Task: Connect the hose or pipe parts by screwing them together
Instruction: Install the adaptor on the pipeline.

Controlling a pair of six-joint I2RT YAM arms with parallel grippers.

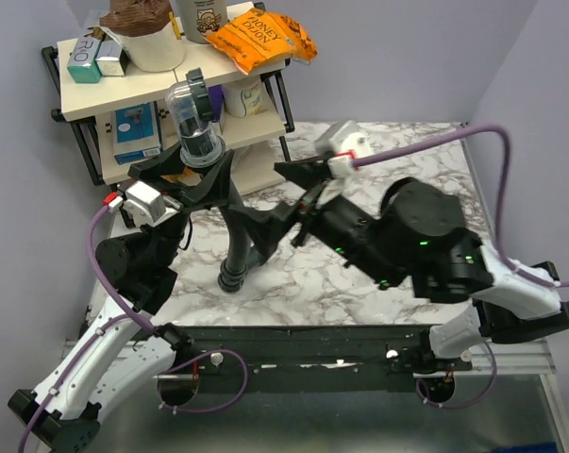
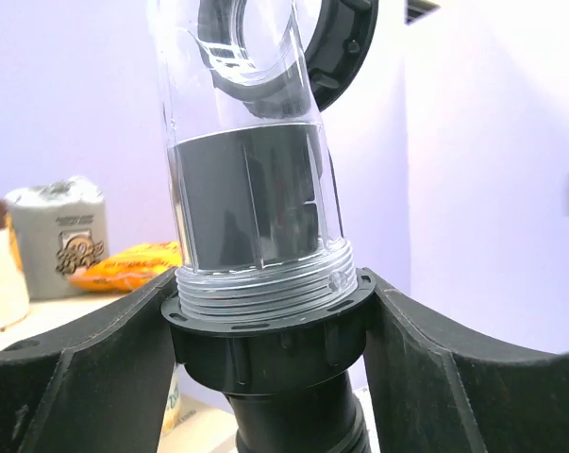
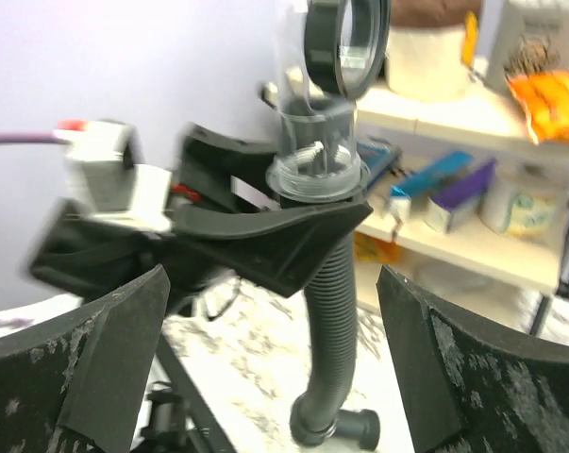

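Hose assembly, held upright above the marble-patterned table [image 1: 359, 288]: black ribbed flexible hose [image 1: 237, 241] with a transparent pipe fitting [image 2: 251, 179] standing on its upper collar [image 2: 265, 344]. The fitting had a dark grey sleeve inside and a black-rimmed round mouth [image 1: 195, 92] at the top. Its clear threaded end [image 2: 265, 283] sat at the collar. How far it was screwed in could not be told.

Left gripper [image 1: 197, 170]: fingers clamped on the collar from both sides. The hose hung below them, its lower end [image 3: 312, 427] in the air above the table.

Right gripper [image 3: 273, 272]: fingers spread wide and holding nothing, facing the assembly from its right.

Background: cream shelf rack [image 1: 152, 83] with a black frame.
- Orange snack bag [image 1: 262, 38], with "HONEY" legible and the rest unclear.
- Teal-and-white box [image 1: 80, 57], with only the letters "RO" readable.
- Blue box [image 1: 134, 132], print too small to read.
- Wrapped paper roll [image 2: 59, 247], with a brown emblem that was illegible.
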